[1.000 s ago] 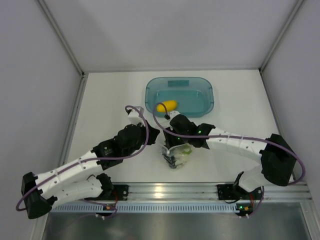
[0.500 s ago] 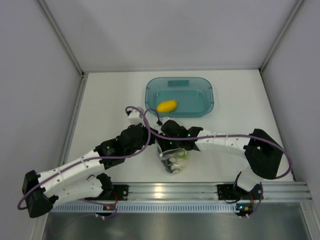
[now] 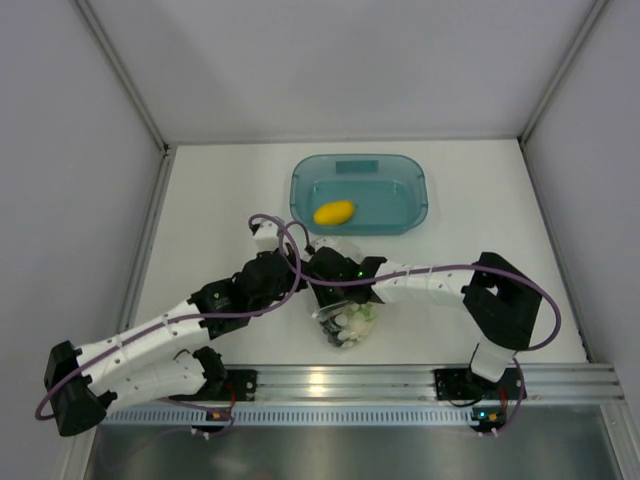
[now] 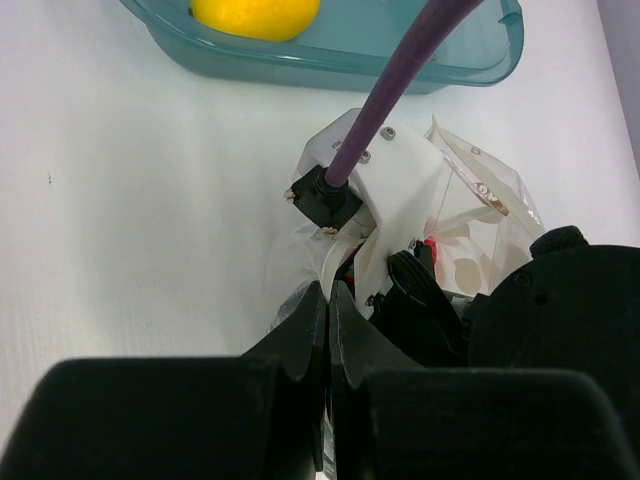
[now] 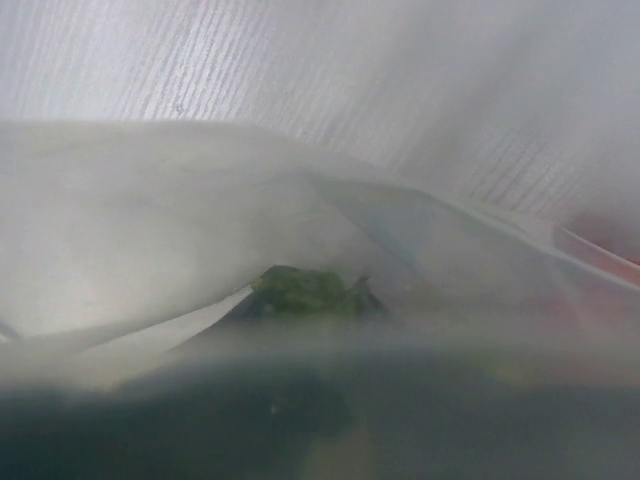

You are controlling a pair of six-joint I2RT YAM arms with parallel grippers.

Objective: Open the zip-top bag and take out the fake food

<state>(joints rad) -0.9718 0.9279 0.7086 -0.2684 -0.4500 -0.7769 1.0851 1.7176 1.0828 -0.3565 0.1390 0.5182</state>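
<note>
The zip-top bag lies near the table's front edge, clear and crinkly, with white and green pieces inside. My left gripper is shut on the bag's left rim; in the left wrist view its fingers pinch the film. My right gripper points down into the bag's mouth, and the plastic hides its jaws. The right wrist view is fogged by plastic, with a green piece ahead. A bit of the red apple shows in the bag. The yellow oval fruit lies in the tray.
The translucent teal tray stands behind the bag at mid-table; it also shows in the left wrist view. The right arm's purple cable crosses above the bag. White walls enclose the table on three sides.
My right arm has swung left and down, and its gripper has gone deeper into the bag's mouth. The bag has shifted slightly toward the front edge. My left arm has barely moved.
</note>
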